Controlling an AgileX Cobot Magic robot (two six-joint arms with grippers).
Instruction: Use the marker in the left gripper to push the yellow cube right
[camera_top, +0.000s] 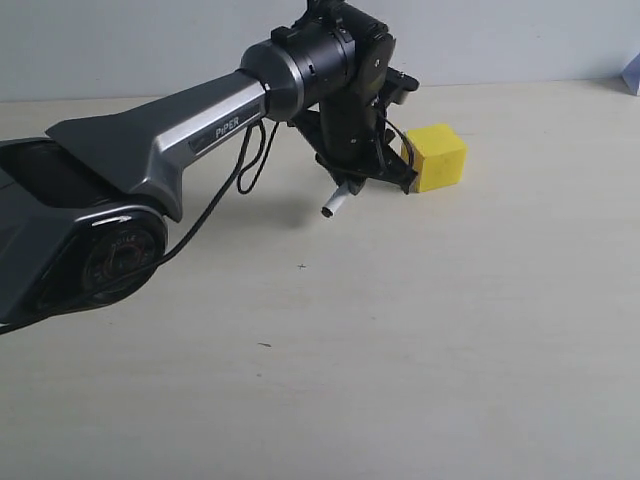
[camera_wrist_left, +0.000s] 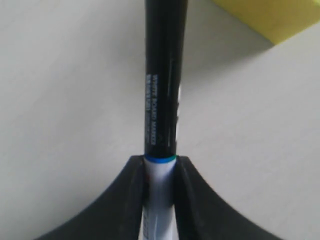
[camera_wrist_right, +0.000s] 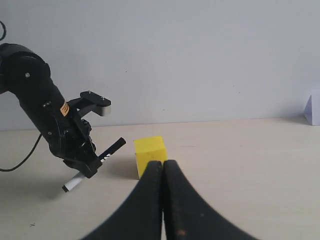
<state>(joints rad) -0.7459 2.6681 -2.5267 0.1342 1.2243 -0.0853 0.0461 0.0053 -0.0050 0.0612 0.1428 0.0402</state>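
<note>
Left gripper (camera_top: 372, 172) is clenched on the marker (camera_top: 334, 204), its two black fingers (camera_wrist_left: 132, 200) pinching the white barrel just below a blue-green ring where the black section begins. White print runs along that black section; the top line looks like "WHITE BOARD MARKER", and the line under it is too blurred to read. In the exterior view the gripper sits just to the left of the yellow cube (camera_top: 438, 157), and the marker's white end sticks out on the side away from the cube, tilted down toward the table (camera_top: 420, 350).

From the right wrist view, the marker's black end (camera_wrist_right: 116, 146) points at the yellow cube and stops just beside it, with a narrow gap showing between them. The cube rests flat on the table.

"PiPER" (camera_top: 228, 131) is printed in white on the grey arm shell, well left of the cube. A small orange label (camera_wrist_right: 64, 108) sits on the left wrist; its writing is too small to read. A loose black cable (camera_top: 250, 165) hangs below the arm.

Right gripper (camera_wrist_right: 163, 167) is closed with its jaws pressed together, holding nothing, on the near side of the cube.
</note>
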